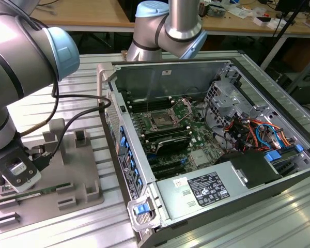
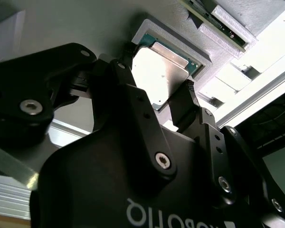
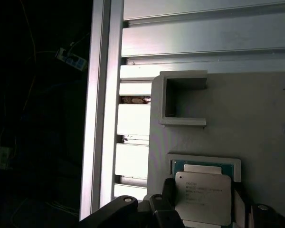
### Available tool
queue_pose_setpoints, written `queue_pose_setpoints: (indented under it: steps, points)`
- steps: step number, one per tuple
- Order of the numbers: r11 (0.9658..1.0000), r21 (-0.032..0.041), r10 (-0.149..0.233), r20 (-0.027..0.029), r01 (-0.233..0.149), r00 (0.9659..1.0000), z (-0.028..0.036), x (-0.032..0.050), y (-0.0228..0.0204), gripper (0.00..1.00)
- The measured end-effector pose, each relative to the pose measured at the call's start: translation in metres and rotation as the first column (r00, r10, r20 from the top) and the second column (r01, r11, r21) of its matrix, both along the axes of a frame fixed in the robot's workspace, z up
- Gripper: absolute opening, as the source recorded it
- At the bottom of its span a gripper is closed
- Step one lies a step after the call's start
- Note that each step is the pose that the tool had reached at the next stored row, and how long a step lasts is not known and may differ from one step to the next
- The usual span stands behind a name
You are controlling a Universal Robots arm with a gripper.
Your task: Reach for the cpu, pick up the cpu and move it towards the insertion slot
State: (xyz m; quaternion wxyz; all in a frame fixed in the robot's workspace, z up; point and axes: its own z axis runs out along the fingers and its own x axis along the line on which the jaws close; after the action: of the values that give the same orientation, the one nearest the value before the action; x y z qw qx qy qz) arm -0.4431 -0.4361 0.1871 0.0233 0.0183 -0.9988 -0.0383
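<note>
The claw (image 2: 157,72) is down over the grey holder plate (image 1: 82,170) at the exterior view's left. Its two black fingers (image 2: 185,102) stand on opposite edges of the cpu (image 2: 164,66). They look to be in contact with those edges, so we read the claw as pinching the chip rather than hanging spread above it.

The cpu lies flat in the shallow square recess (image 3: 204,159) of that holder. Its silvery top faces up and a thin green rim shows along one side. We cannot tell whether it has left the recess floor yet.

The insertion slot (image 1: 160,121) sits well apart, on the board inside the open computer case (image 1: 165,72) that rests on the slatted worktop (image 1: 88,67).

We judge the chip light, stiff and smooth, so a hard squeeze is not needed. Its underside contacts and its corners are delicate, though. The sound hold is the one we see, on two opposite side edges with the chip kept level. A skewed grip could let the slick metal slip or tip.
</note>
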Motion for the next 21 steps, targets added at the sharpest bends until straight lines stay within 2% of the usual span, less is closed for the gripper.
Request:
queue_pose_setpoints:
  steps: [4,8,21]
  points:
    - [1.0,0.0,0.0,0.0,0.0,1.0,0.0017,0.0,0.0,0.55]
    - [1.0,0.0,0.0,-0.0001,0.0,1.0,0.0083,0.0,0.0,0.55]
    - [1.0,0.0001,0.0,0.0001,0.0,1.0,0.0102,0.0,0.0,0.55]
